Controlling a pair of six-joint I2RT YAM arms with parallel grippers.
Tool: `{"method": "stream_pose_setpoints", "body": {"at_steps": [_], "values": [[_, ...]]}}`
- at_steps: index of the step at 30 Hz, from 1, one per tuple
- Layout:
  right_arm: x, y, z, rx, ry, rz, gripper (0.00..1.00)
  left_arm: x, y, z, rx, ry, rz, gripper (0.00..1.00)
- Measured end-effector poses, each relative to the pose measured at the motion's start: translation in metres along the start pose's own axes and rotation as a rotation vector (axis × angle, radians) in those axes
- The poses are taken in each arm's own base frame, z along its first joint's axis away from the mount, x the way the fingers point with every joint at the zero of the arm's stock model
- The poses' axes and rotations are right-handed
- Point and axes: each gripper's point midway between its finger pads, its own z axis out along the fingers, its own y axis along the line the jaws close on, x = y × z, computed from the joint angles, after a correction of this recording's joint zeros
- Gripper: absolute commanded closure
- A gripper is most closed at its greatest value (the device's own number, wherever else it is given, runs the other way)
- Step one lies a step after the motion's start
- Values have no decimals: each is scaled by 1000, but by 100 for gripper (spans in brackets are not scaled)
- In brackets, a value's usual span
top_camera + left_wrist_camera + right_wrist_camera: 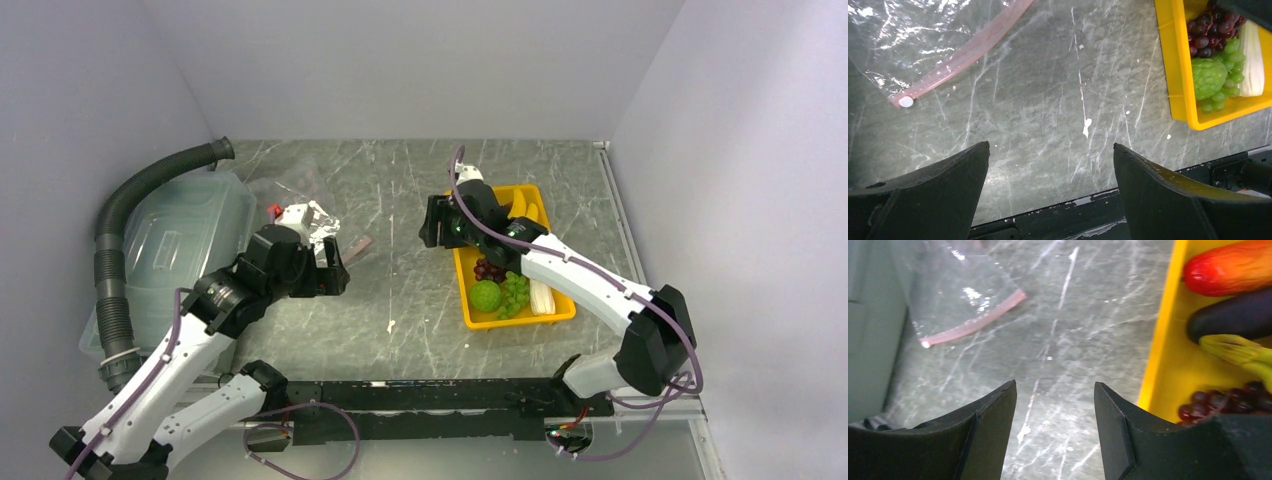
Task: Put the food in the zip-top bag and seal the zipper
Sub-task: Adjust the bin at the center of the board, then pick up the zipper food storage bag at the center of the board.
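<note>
Right end effector (1054, 387) released, beside the yellow tray (1158, 340), zip-top bag (958, 290) ahead toward the worktop (420, 295) left edge, left end effector (1050, 150) gaping near its zipper (963, 55)

Top view: the right arm (580, 275) covers part of the yellow tray (520, 321); the left arm (230, 295) overlaps the zip-top bag (290, 185). Right wrist view: eggplant (1233, 315) and red-orange fruit (1228, 272) run off the right edge; the bag is cropped above.

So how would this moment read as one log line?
left gripper: open, empty | right gripper: open, empty, beside yellow tray | food: in tray | zip-top bag: lying on table, untouched
</note>
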Motion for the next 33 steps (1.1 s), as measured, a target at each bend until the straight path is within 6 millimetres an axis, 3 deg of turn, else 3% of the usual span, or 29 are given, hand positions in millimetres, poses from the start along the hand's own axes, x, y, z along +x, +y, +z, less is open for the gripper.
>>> {"method": "stream_pose_setpoints", "body": {"at_steps": [9, 19, 28, 33], "values": [[22, 44, 15, -147, 38, 74, 33, -4, 4, -15, 5, -46, -4, 1], [56, 62, 74, -185, 161, 96, 32, -4, 5, -23, 11, -46, 22, 0], [48, 89, 124, -249, 187, 37, 30, -4, 2, -34, 49, -66, 46, 0], [44, 94, 144, -278, 196, 3, 30, -3, 1, -37, 63, -71, 58, 0]]}}
